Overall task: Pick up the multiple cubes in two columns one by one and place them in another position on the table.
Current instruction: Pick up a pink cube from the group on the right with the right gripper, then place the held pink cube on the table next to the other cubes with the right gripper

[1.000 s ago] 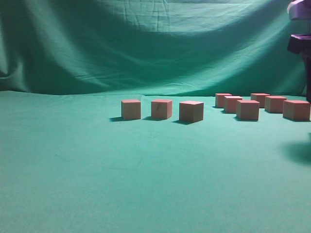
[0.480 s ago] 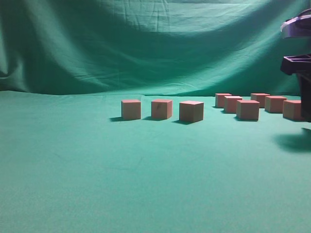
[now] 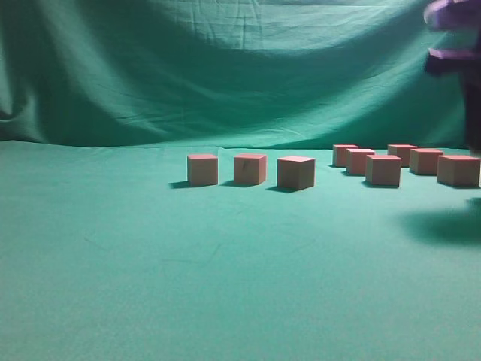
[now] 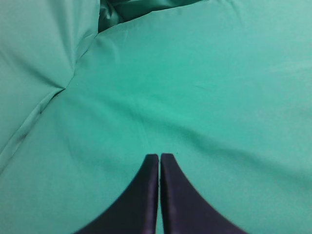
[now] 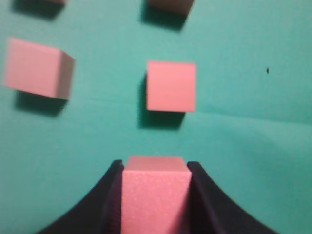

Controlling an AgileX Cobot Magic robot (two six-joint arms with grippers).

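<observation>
- The right pincer (image 5: 155, 195), black with two curved fingers, is squeezing a small pinkish-red wooden cube (image 5: 155, 195) between those fingers.
- That held cube is touching both fingers and is sitting up above the green cloth surface (image 5: 253, 146).
- Just past the held cube, a second pinkish-red cube (image 5: 171, 86) is sitting on the cloth. A third one (image 5: 36, 68) is sitting well to the left of it.
- In the outside view, the right arm (image 3: 455, 45) is showing only as a blurry dark and purple shape at the top right edge, and the held cube cannot be seen there.
- Under that arm, six cubes are sitting in two lines, with the nearest front one (image 3: 383, 170) close to the middle.
- Three more cubes are standing in a row to the left of those lines, starting with the left-most one (image 3: 202, 169). They are near each other but are not touching.
- The left pincer (image 4: 159, 163), black and pointed, is clenched with its tips pressed together. It is grasping nothing and is hanging over bare green cloth.
</observation>
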